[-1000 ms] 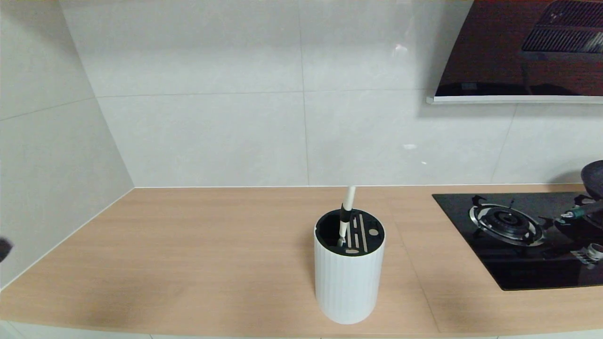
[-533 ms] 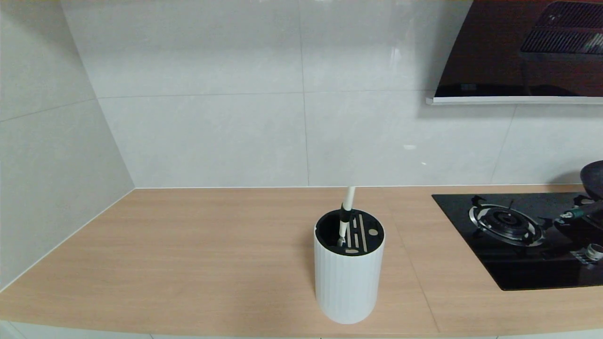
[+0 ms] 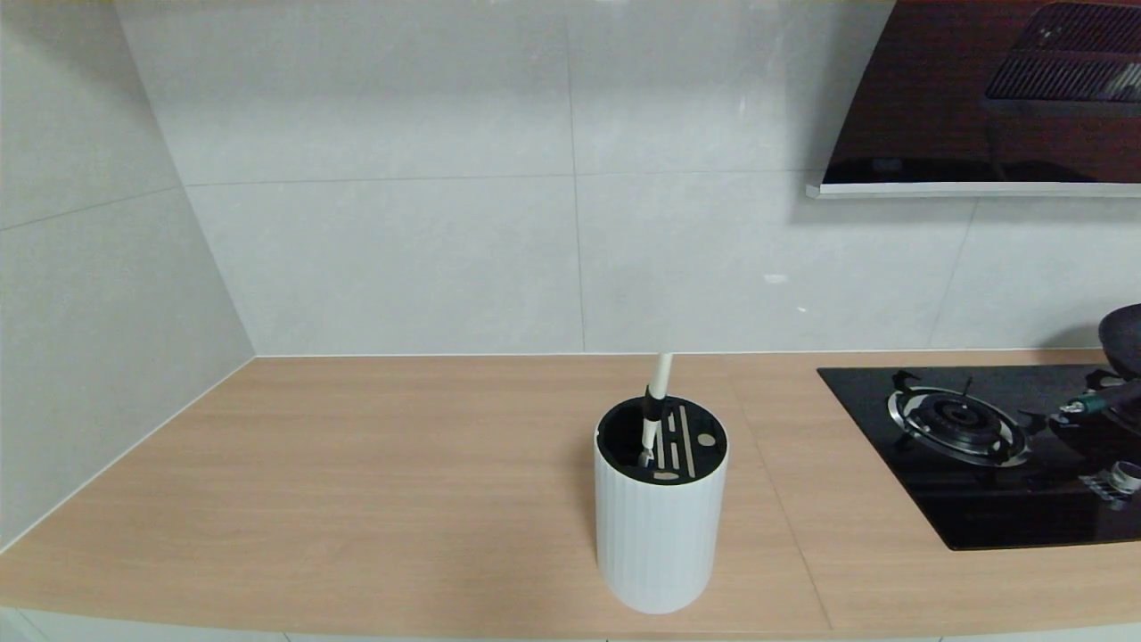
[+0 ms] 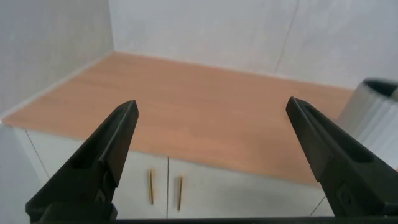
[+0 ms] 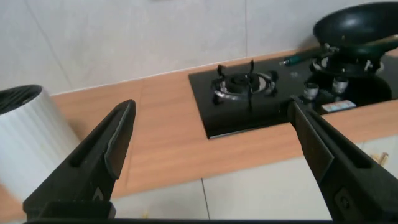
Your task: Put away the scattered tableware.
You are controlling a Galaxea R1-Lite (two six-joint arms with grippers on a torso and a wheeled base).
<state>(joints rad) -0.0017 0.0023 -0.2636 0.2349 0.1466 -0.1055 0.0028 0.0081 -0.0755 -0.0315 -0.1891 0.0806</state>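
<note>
white ribbed holder [image 3: 660, 535] with white-and-black utensil [image 3: 658, 383] inside

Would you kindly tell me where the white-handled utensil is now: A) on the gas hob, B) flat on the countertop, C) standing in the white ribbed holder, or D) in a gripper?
C: the white-handled utensil rises from the black top of the white ribbed holder.

The light wooden countertop [image 3: 374, 481] offers wide passage left of the white ribbed cylindrical holder [image 3: 660, 544], whose white-and-black utensil handle [image 3: 658, 383] juts upward. Right, the black glass gas hob [image 3: 972, 508] and dark pan [image 3: 1125, 334] obstruct.
</note>
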